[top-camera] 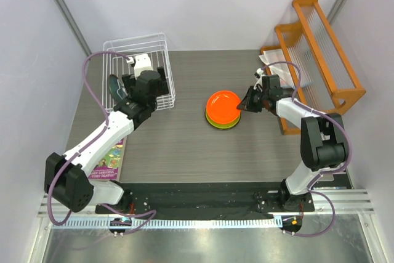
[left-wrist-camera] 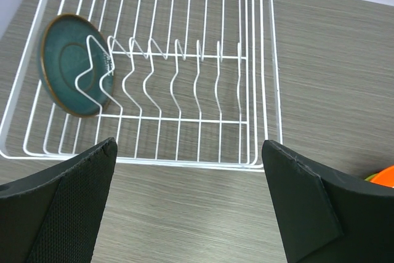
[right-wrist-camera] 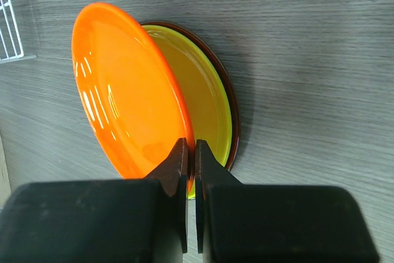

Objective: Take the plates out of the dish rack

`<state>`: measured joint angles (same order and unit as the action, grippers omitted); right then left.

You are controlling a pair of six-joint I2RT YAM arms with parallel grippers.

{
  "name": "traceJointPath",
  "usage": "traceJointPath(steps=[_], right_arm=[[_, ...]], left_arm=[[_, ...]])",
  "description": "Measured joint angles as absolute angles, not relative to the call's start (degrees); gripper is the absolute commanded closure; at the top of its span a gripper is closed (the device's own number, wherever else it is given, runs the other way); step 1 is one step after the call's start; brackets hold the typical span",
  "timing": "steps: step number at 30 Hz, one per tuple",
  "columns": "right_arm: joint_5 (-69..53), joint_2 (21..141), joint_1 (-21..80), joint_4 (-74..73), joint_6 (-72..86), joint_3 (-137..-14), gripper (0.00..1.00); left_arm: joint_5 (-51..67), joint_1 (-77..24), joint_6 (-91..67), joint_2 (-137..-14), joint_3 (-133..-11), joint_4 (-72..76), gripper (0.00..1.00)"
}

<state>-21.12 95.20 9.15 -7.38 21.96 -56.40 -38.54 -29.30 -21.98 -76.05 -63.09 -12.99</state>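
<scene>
The white wire dish rack stands at the table's back left; in the left wrist view it holds only the dark teal plate, upright at its left end. My left gripper is open and empty, above the rack. My right gripper is shut on the rim of the orange plate, tilted over the lime green plate, which lies on the dark red plate. The stack sits mid-table.
An orange wooden rack with clear slats stands at the back right, behind my right arm. A colourful booklet lies at the table's left edge beside my left arm.
</scene>
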Motion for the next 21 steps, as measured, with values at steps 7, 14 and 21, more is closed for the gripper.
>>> traceJointPath(steps=[7,14,21], right_arm=[[-23.2,97.1,9.1,-7.5,21.7,-56.9,0.90],[-24.0,97.7,9.1,-9.2,21.0,-58.0,0.57],[-24.4,97.7,9.1,-10.7,19.9,-59.2,0.36]], left_arm=[[-39.5,-28.3,-21.6,-75.5,-63.1,-13.6,0.00],[-39.6,-26.5,-21.6,-75.0,-63.1,-14.5,0.00],[-39.4,-24.4,-21.6,-74.2,-63.1,-14.6,0.00]])
